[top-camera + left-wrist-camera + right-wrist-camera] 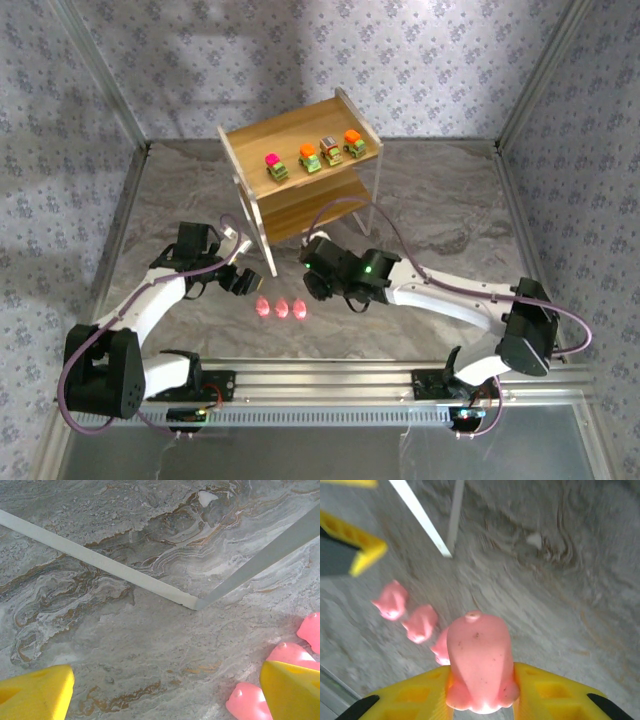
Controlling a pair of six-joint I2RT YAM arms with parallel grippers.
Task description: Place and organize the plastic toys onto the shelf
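Observation:
The wooden shelf [262, 131] stands at the back, with several little cars on its top tier, from a pink-topped car [275, 166] to an orange-topped car [354, 143]. Three pink figures [282, 308] sit in a row on the table in front of it. My right gripper [480, 677] is shut on a fourth pink figure [479, 655], held above the table just right of the row. My left gripper [165, 697] is open and low over bare table, left of the row; its right finger [292, 690] is beside a pink figure [247, 702].
The shelf's white legs [100, 562] stand on the marble-patterned table just beyond the left gripper. The lower tier [310, 200] of the shelf is bare wood. Metal frame posts and patterned walls enclose the table; an aluminium rail [320, 385] runs along the near edge.

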